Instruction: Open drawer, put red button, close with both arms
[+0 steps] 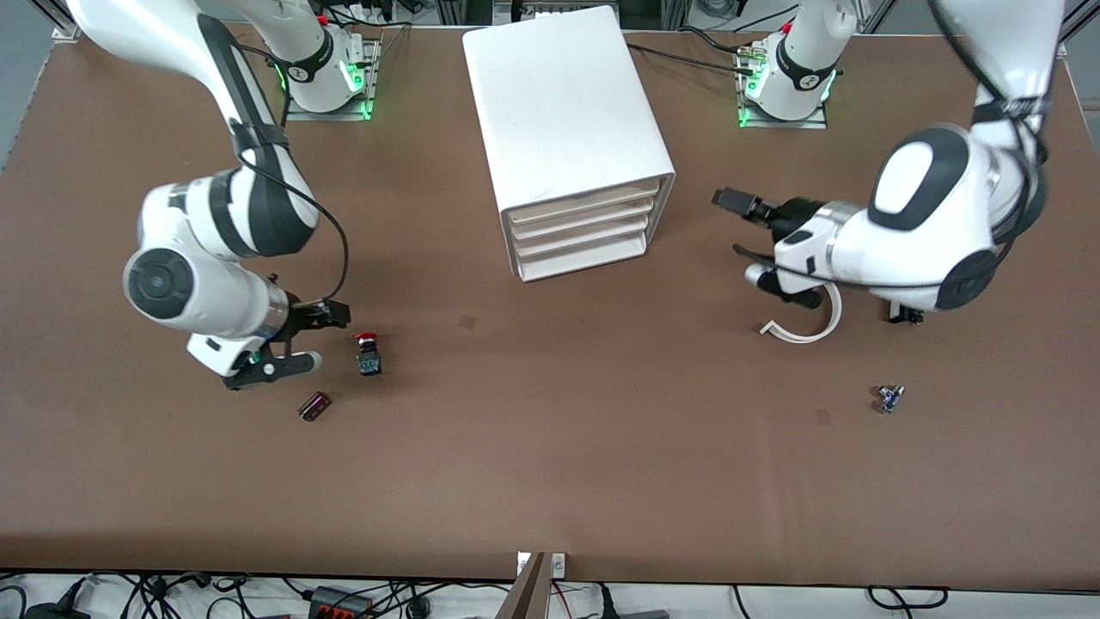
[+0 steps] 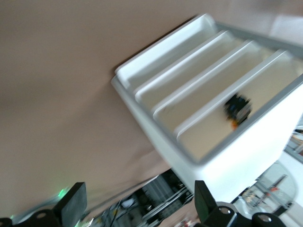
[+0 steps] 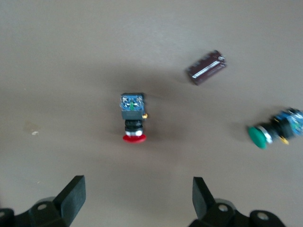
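Right pincer (image 1: 302, 342) open, just beside red button (image 1: 369, 353) lying on table.

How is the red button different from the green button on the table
The red button has a red cap; the green button has a green one. Both tools hang in the air: the right tool, open, over the table close by the red button, with the green one off to the side, and the left tool, open, faces the cabinet. Both buttons lie on their sides on the bare table, with dark bodies and blue bases.
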### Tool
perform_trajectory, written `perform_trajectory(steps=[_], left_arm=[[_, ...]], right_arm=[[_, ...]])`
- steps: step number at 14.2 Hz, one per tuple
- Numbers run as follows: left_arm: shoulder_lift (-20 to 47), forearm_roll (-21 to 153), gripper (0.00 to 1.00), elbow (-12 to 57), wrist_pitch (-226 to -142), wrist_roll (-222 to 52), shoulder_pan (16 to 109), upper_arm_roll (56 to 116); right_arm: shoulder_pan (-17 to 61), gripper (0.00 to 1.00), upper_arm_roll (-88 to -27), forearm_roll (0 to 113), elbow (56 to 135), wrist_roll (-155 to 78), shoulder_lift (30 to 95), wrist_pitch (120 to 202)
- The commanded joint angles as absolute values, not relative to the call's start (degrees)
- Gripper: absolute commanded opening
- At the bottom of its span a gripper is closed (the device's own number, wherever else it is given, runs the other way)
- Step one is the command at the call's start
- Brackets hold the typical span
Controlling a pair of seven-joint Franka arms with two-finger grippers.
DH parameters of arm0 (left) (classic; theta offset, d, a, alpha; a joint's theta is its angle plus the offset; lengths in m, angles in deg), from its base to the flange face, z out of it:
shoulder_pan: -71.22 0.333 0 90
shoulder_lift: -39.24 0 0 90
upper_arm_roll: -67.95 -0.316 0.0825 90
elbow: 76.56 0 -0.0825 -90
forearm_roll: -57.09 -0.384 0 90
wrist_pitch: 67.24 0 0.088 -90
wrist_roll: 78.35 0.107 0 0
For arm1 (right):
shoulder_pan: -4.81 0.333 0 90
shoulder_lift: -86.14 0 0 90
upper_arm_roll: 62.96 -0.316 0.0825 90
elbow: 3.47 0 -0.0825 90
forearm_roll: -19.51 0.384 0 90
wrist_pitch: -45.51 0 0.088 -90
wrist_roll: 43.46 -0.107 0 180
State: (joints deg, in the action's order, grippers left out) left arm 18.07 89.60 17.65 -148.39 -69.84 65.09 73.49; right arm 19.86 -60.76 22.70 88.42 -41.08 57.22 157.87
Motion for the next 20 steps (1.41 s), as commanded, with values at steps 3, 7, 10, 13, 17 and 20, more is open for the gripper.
perform_trajectory(steps=[3,7,10,13,17,20], left_arm=[[11.8,102.3,1.00,24.2,-162.7,-49.8,63.4,74.6],[10.8,118.9,1.00,33.9,-167.4,-36.4,63.3,75.0],[10.1,119.6,1.00,34.9,-166.1,-35.0,62.9,76.0],[9.6,119.8,1.00,36.8,-166.5,-35.1,62.6,77.9],[9.6,119.8,0.67,37.3,-166.5,-34.8,61.4,77.9],[9.3,119.8,0.46,38.5,-166.6,-34.4,60.1,77.9]], right_arm=[[20.5,1.00,-61.0,23.7,84.3,-35.8,46.6,165.6],[21.4,1.00,-61.5,23.7,83.8,-36.4,43.3,168.2],[21.4,1.00,-61.6,23.6,83.8,-36.2,42.4,168.3],[21.3,1.00,-61.6,23.7,83.8,-36.4,41.8,167.9],[21.2,1.00,-61.6,23.6,83.8,-36.0,41.4,168.3],[21.2,0.80,-61.6,23.6,83.8,-35.6,41.1,168.3]])
